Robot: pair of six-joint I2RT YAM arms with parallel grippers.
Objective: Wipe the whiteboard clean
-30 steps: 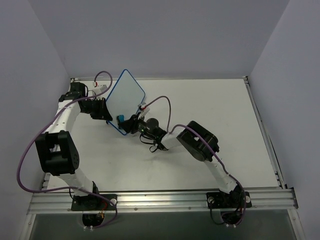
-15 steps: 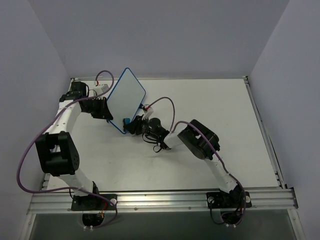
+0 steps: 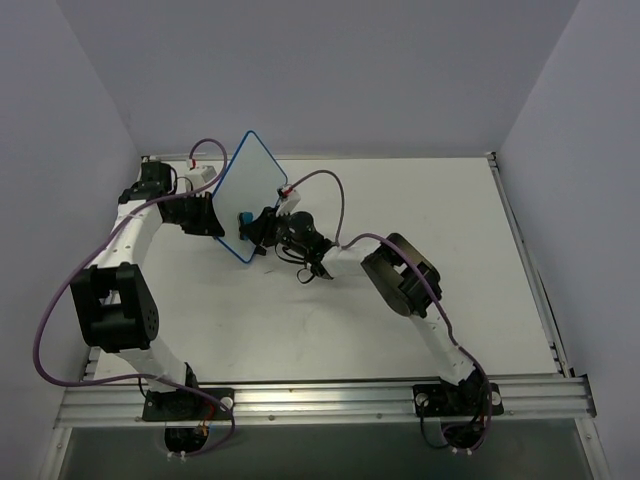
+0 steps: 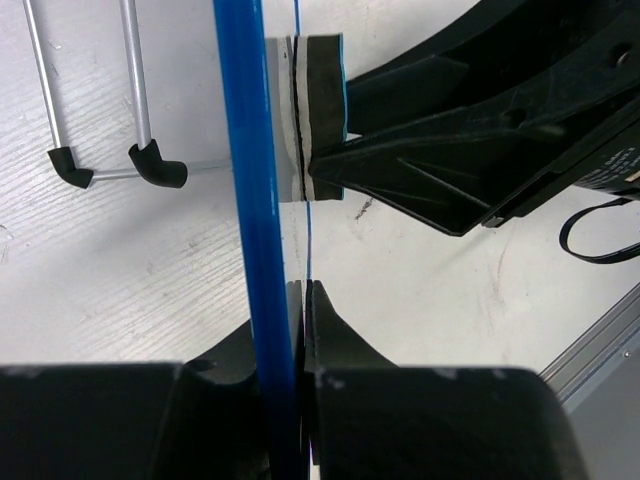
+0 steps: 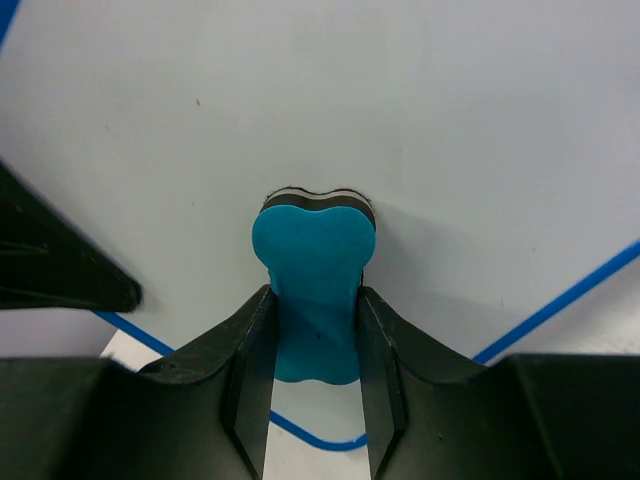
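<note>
whiteboard (image 3: 252,190) held up on edge near the table's (image 3: 430,210) far left corner, left pincer (image 4: 300,292) clamped on its blue frame, right pincer (image 5: 315,300) squeezing a blue eraser (image 5: 312,245) against its face

Blue-framed white whiteboard (image 3: 255,180); teal, black-backed eraser (image 5: 312,270)

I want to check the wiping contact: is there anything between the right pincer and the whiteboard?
Only the blue eraser that the right pincer grips, pressed against the whiteboard; nothing else visible.
</note>
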